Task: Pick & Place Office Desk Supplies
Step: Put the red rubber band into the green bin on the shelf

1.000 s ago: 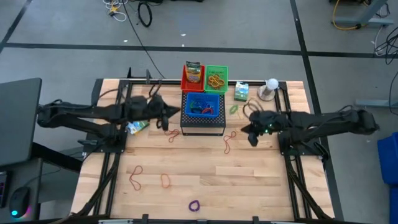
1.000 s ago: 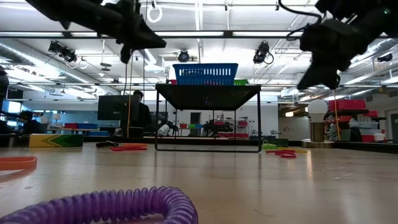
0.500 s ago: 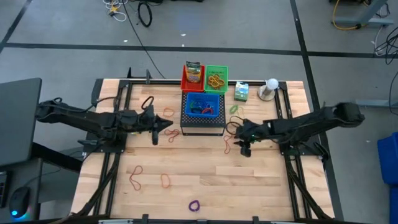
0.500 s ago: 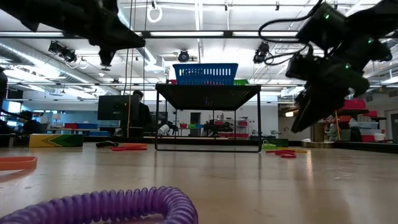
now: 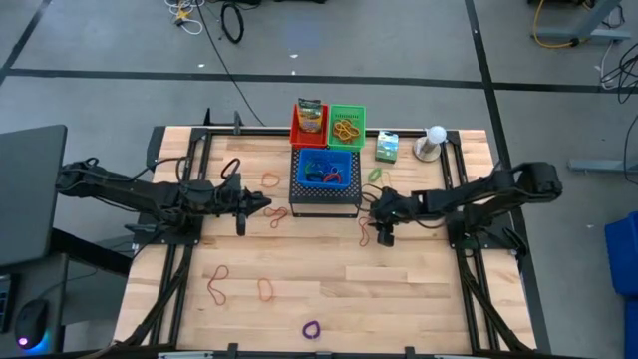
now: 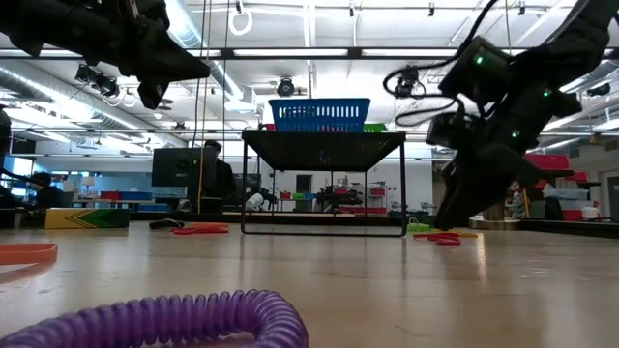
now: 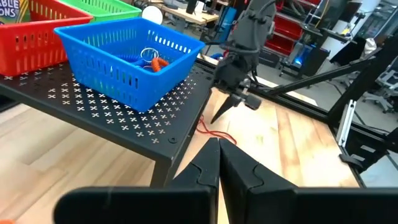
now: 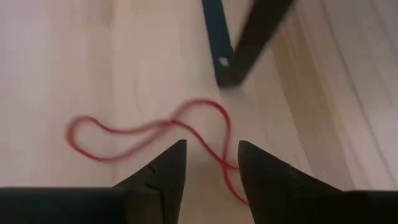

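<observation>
1. Right wrist view showed the right gripper (image 8: 208, 163) poised directly over a thin red rubber band (image 8: 149, 134) lying flat on the worktop (image 8: 74, 62), its fingers apart with a strand of the band crossing the gap between them. The band lay just beside the foot of the black perforated stand (image 8: 239, 43).
2. In the high view that band (image 5: 367, 231) sat at about four o'clock from the blue basket (image 5: 326, 170), with the right gripper (image 5: 385, 237) on top of it.
3. Likely risk: the band was so thin and flat that the fingertips might close above it and come up empty, or scrape the wood if driven lower.
4. A second risk was catching only one strand, so the loop could stretch, twist and slip free on lifting.
5. The stand leg was near; a sideways correction could knock it and shake the baskets above.
6. The left gripper (image 5: 242, 204) hovered at nine o'clock of the stand, fingers pressed together and empty; it looked well clear of the right arm.
</observation>
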You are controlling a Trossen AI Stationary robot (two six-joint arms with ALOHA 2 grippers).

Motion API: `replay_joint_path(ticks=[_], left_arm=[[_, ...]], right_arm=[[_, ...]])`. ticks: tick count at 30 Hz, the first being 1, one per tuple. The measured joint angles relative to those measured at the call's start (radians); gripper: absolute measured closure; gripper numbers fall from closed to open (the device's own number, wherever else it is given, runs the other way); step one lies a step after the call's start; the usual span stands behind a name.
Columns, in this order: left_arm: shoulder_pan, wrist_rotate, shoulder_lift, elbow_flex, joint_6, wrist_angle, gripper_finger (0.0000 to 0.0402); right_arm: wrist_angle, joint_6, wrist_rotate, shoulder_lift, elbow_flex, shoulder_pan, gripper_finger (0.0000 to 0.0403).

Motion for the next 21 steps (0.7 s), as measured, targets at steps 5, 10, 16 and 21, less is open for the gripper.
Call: replay_joint_path(ticks=[5, 10, 16, 21], left_arm=[[0.0, 0.002, 0.0, 0.0, -0.016, 0.0, 0.0394], [0.0, 0.002, 0.0, 0.0, -0.016, -0.001, 0.0394], [0.004, 0.002, 0.0, 0.0, -0.142, -0.001, 0.0394], [0.022, 0.084, 0.005, 0.0, -0.189, 0.001, 0.0381]], right_arm=[[0.022, -0.022, -0.051, 0.054, 0.002, -0.044, 0.0252], [0.011, -0.019, -0.083, 0.068, 0.003, -0.047, 0.0284], [-0.009, 0.003, -0.08, 0.068, 0.004, 0.002, 0.0383], [-0.034, 0.125, -0.108, 0.037, 0.006, 0.067, 0.0388]])
